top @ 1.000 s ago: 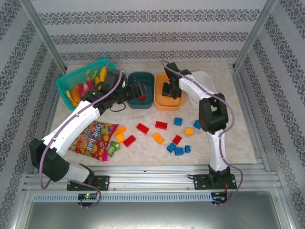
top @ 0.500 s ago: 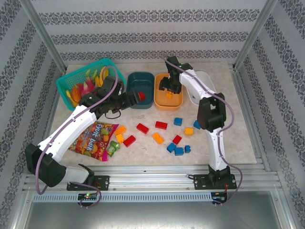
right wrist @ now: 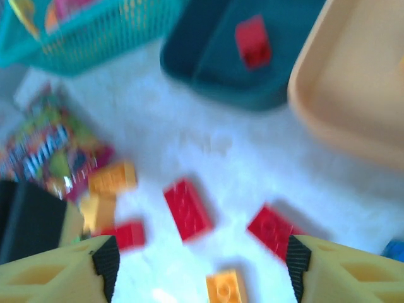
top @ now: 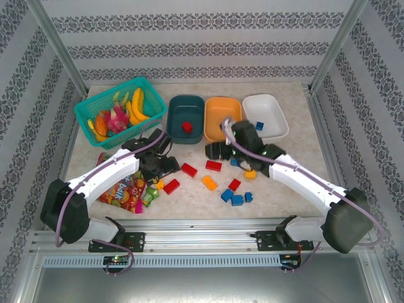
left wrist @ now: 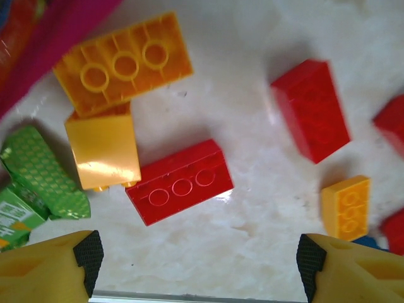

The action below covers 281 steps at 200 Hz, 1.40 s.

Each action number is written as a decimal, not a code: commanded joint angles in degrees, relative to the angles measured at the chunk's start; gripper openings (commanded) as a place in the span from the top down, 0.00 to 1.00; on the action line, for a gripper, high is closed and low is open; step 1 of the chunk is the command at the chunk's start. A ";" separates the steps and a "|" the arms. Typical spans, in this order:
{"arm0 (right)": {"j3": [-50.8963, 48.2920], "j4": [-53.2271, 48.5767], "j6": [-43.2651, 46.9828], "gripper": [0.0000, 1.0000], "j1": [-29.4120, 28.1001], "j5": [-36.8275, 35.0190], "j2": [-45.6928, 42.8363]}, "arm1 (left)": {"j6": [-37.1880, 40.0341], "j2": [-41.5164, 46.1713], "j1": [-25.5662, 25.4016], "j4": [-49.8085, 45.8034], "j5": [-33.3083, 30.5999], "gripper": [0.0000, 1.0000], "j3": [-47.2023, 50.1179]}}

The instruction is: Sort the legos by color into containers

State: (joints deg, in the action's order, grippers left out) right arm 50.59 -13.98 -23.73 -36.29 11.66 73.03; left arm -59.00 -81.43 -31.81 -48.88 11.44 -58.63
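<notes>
Legos (top: 209, 183) are mostly loose on the marble tabletop (top: 297, 158). In the top view they sit from the middle down toward 6 o'c: reds, oranges, plus 3 blue bricks (top: 237, 200) bunched together. 1 red lego (top: 187, 127) is in the dark teal tub (top: 175, 107) and 1 blue lego (top: 259, 125) is in the white tub (top: 278, 117). The orange tub (top: 214, 110) sits btw those 2, and all 3 tubs line up along 12 o'c. The turquoise mesh basket (top: 85, 113) w/ toy fruit (top: 136, 104) is at 10 o'c, and the candy bag (top: 123, 189) is at 8 o'c.

The left gripper (left wrist: 199, 262) is low over the table just off the bag's 3 o'c side, fingers spread wide w/ nothing btw them. On its wrist cam a red brick (left wrist: 180, 182) lies flat ahead of the gap, right up against a yellow-orange brick (left wrist: 103, 151) at its 9 o'c. A bigger orange brick (left wrist: 123, 63) lies hollow side up at 11 o'c. There's another red one (left wrist: 310, 110) at 2 o'c, a small orange one (left wrist: 344, 207) at 3 o'c, and green candy wrappers (left wrist: 41, 180) at 9 o'c.

The right gripper (right wrist: 201, 265) is by the orange tub's 6 o'c edge, above the table. Its cam is blurry, but the fingers are clearly apart and carrying nothing.
</notes>
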 commanded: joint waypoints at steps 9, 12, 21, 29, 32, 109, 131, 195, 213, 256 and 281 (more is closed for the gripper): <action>-6.53 6.52 -0.50 0.25 -3.27 1.88 -4.71 | -2.07 -3.93 -3.42 -1.12 0.82 0.16 -1.93; -6.94 6.39 -0.89 0.25 -3.30 2.01 -4.86 | -1.57 -4.60 -3.77 -1.59 0.37 0.16 -2.54; -7.77 6.25 -1.66 0.25 -3.26 2.30 -5.16 | 0.98 -6.37 -4.73 -2.27 -0.91 0.17 -4.13; -8.45 6.20 -2.23 0.26 -3.34 2.18 -5.52 | 4.25 -7.80 -5.53 -2.72 -1.71 0.19 -5.65; -8.67 6.15 -2.41 0.26 -3.33 2.17 -5.72 | 5.63 -8.32 -5.78 -2.90 -2.11 0.20 -6.24; -16.28 1.38 -5.20 0.25 -0.27 1.65 -22.58 | 41.41 -18.95 -6.80 -7.88 -6.40 0.24 -13.93; -17.94 -2.11 -6.86 0.24 2.24 1.45 -28.98 | 45.66 -19.96 -6.78 -7.13 -7.28 0.24 -13.70; -23.03 -2.76 -14.72 0.22 5.77 1.79 -38.80 | 48.71 -23.04 -6.84 -6.18 -6.65 0.32 -11.52; -23.42 -2.32 -15.90 0.22 5.88 1.61 -39.19 | 48.58 -23.31 -6.86 -5.45 -6.28 0.35 -10.48; -23.62 -2.37 -16.29 0.22 6.21 1.25 -38.68 | 47.90 -23.81 -6.99 -3.52 -6.34 0.45 -7.99; -23.49 -1.86 -16.26 0.22 6.34 1.43 -37.73 | 47.25 -23.52 -7.21 -1.97 -6.90 0.55 -6.43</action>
State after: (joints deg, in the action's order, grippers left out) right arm 27.62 -16.53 -39.16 -30.55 12.99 34.72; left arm -11.84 -104.55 -38.20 -52.75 5.67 -66.65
